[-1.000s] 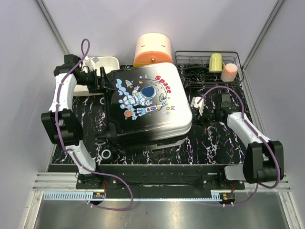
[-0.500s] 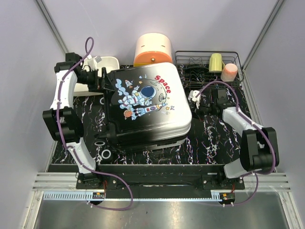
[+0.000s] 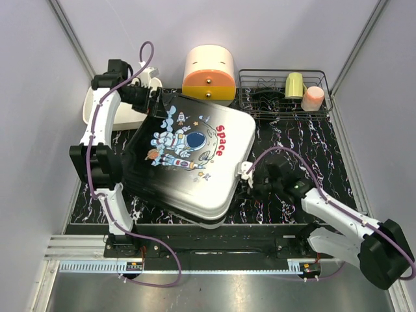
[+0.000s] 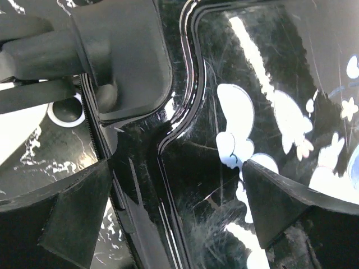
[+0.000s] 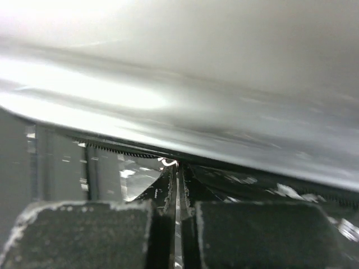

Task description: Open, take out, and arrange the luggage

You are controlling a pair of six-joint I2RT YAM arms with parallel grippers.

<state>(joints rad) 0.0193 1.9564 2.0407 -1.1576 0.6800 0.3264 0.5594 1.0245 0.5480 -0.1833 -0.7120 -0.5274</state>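
Note:
The luggage (image 3: 195,162) lies shut and skewed on the mat, astronaut side up, white at its near edge. My left gripper (image 3: 155,104) stands open over its far left corner. In the left wrist view, the left gripper (image 4: 176,207) straddles the glossy black shell (image 4: 202,185) beside a wheel housing (image 4: 123,56), touching nothing. My right gripper (image 3: 249,177) sits against the luggage's right edge. In the right wrist view, the right gripper (image 5: 178,168) is shut, with a small shiny zipper pull (image 5: 168,162) at its tips on the zipper line (image 5: 112,147).
A cream-and-orange cylindrical box (image 3: 208,71) stands behind the luggage. A white tray (image 3: 127,116) lies at the back left. The wire rack (image 3: 273,97) at the back right holds a yellow-green cup (image 3: 294,84) and a pink cup (image 3: 312,98). A white ring (image 4: 64,112) lies on the mat.
The luggage has swung clockwise and slid toward the front left. My right gripper, still shut, travelled forward along its right edge. The left gripper stayed open and shifted right and slightly back.

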